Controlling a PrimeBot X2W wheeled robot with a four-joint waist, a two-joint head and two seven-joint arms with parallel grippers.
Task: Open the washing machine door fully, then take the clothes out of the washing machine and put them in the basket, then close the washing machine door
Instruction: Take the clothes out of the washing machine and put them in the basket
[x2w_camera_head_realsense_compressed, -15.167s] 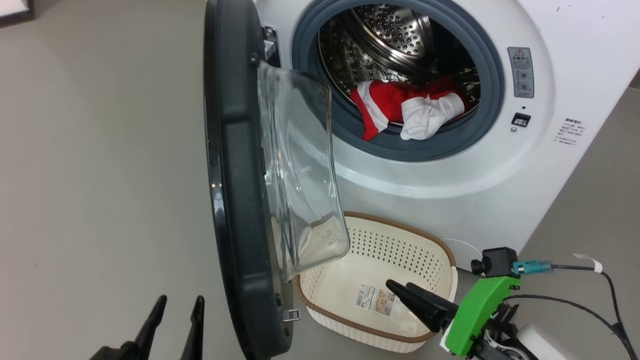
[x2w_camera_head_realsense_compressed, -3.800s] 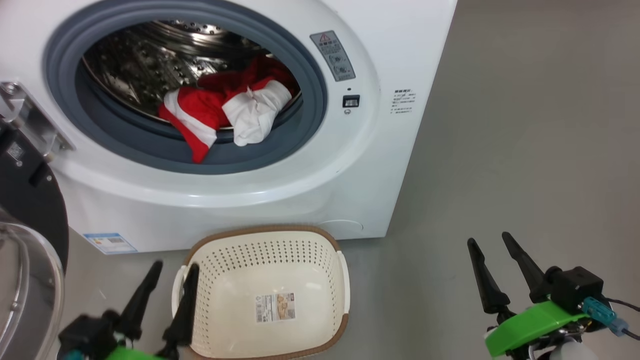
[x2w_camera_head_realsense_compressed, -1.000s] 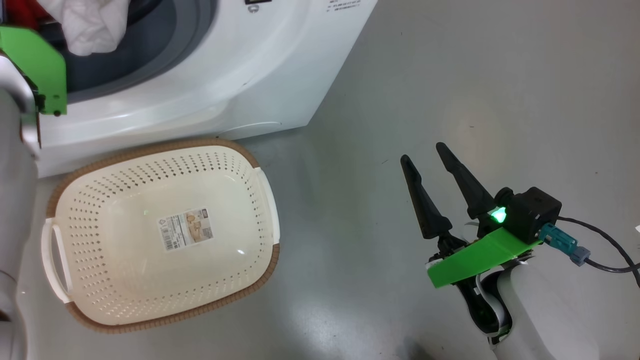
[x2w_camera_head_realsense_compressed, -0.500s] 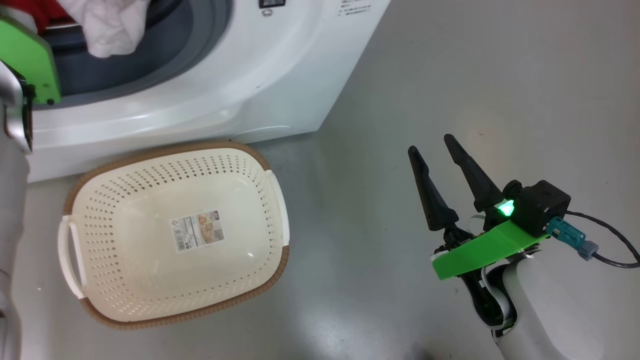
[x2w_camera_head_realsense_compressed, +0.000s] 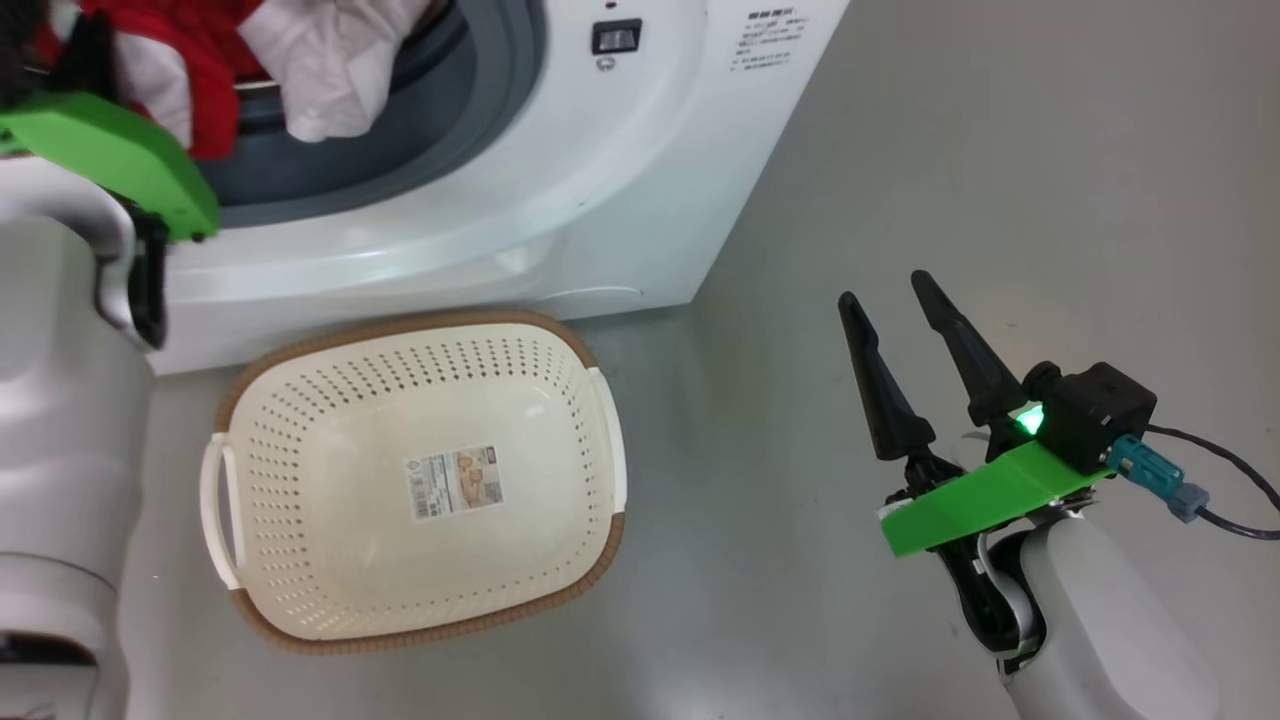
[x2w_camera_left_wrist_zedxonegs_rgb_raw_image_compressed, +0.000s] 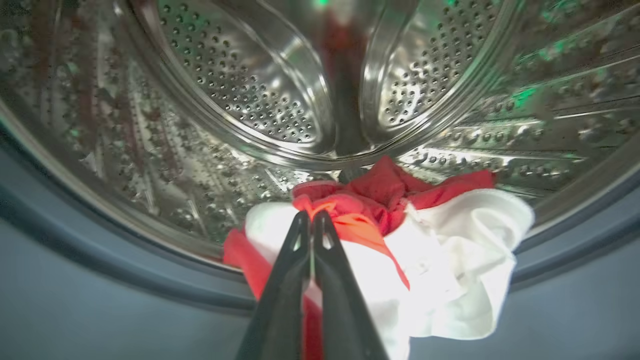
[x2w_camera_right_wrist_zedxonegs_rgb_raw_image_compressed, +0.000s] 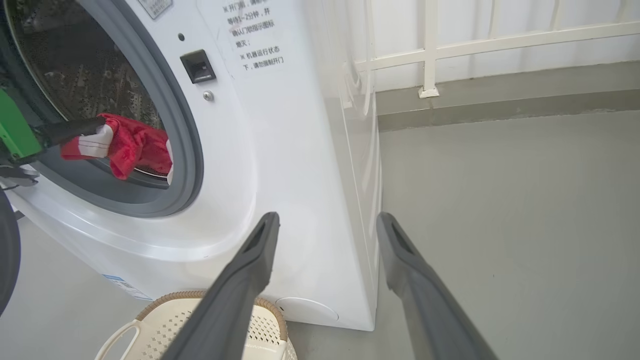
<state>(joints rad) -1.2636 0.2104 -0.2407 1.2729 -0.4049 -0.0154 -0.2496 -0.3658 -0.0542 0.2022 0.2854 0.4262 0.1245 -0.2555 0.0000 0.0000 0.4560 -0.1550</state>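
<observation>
Clothes (x2w_camera_left_wrist_zedxonegs_rgb_raw_image_compressed: 400, 250) lie heaped at the front lip of the steel drum (x2w_camera_left_wrist_zedxonegs_rgb_raw_image_compressed: 240, 100), the red piece bunched on top and the white one spilling over the grey rubber ring (x2w_camera_head_realsense_compressed: 430, 130); they sit this far forward, I judge, so that an arm need reach only just past the opening. Through that opening of the washing machine (x2w_camera_head_realsense_compressed: 560, 200) the left hand (x2w_camera_left_wrist_zedxonegs_rgb_raw_image_compressed: 311, 217) goes, its two dark fingers pressed together on a fold of the red cloth near the top of the heap, a high pinch that should let the piece lift free of the lip. On the floor the basket (x2w_camera_head_realsense_compressed: 340, 560) stands close against the machine's front, below the opening and empty but for its sticker (x2w_camera_head_realsense_compressed: 455, 482), which keeps the carry short. Well to the side, over bare floor, the right hand (x2w_camera_head_realsense_compressed: 883, 287) hangs with its fingers apart and nothing between them, out of the other arm's way.

In the head view the left fingers show only as a dark blur just beyond a green bracket (x2w_camera_head_realsense_compressed: 120, 160); how much cloth is caught, and whether the white piece is caught too, I cannot tell; the heap's far side is hidden; a dark curved shape (x2w_camera_right_wrist_zedxonegs_rgb_raw_image_compressed: 6, 260) cut off at the edge of the right wrist view may be the door, though that is uncertain.
</observation>
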